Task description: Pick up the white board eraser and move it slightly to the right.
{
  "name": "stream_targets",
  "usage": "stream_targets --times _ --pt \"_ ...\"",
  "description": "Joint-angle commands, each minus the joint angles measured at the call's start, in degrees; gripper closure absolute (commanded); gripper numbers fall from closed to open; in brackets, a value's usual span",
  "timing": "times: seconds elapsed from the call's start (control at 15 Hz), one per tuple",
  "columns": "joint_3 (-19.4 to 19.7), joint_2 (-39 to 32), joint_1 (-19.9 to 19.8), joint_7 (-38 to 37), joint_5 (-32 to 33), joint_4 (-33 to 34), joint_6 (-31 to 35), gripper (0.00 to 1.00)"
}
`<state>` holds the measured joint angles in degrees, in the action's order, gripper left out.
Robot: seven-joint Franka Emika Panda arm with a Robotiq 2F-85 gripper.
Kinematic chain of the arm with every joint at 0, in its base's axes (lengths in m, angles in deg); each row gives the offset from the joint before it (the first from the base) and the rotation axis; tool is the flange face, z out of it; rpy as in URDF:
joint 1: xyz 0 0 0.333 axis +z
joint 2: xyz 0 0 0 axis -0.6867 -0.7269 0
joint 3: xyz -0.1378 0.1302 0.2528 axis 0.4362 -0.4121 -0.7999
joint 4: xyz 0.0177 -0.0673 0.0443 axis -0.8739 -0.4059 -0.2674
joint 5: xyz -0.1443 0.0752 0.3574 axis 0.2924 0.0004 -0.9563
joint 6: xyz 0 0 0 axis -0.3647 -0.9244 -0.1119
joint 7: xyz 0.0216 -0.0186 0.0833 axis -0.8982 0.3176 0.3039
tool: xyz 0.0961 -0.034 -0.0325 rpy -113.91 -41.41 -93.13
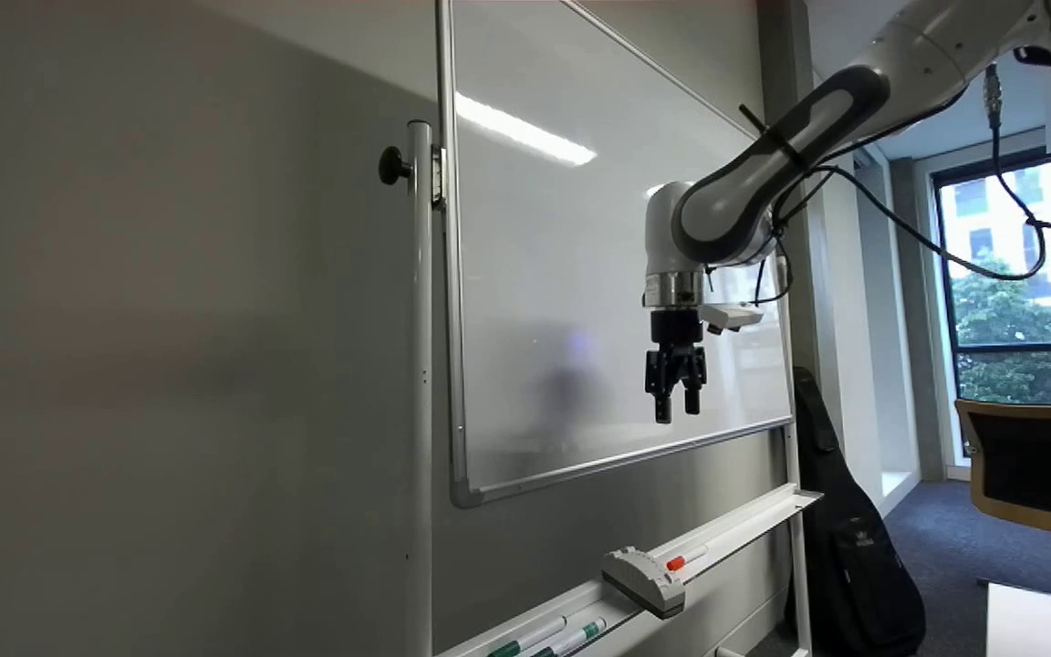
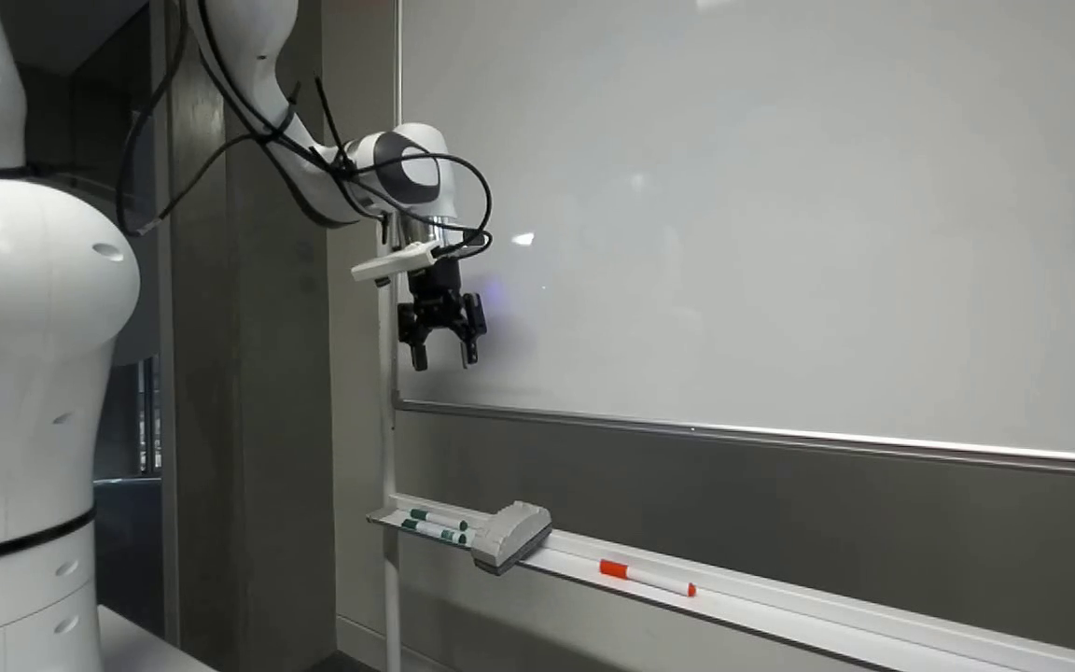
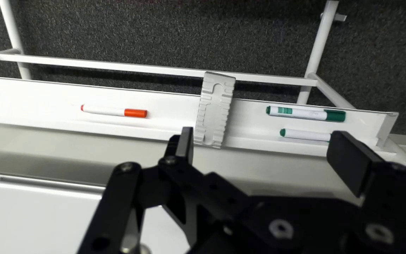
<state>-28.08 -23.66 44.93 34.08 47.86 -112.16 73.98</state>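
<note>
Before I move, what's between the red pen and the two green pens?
The eraser, lying across the ledge; it shows there in the wrist view and both exterior views.

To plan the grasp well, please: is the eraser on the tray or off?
On: the wrist view shows the eraser lying across the tray, one end overhanging its edge.

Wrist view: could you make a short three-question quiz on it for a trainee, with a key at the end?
1. How many green pens lie on the tray?
2. True or false: the gripper is open and holds nothing.
3. Which thing sits between the red pen and the green pens: (a) a cup, (b) the eraser, (c) a cloth?

Key: 1. Two. 2. True. 3. b.
</note>
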Motion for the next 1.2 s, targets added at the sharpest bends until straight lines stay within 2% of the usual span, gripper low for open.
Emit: stream_targets --times 0.0,0.07,0.13,0.53,1.13 --pt "-0.10 -5.27 -1.90 -4.11 2.32 -1.20 5.03 0.00" --pt "0.62 -5.96 -1.26 -1.00 -0.45 -0.59 2.77 0.00" --pt "0.11 -4.05 -1.12 -1.95 0.66 -0.87 2.57 0.00" --pt "0.11 -5.12 -1.05 -1.79 0.75 -0.19 2.45 0.00" --pt "0.54 -19.45 -0.88 -0.15 -0.90 2.93 7.20 0.00"
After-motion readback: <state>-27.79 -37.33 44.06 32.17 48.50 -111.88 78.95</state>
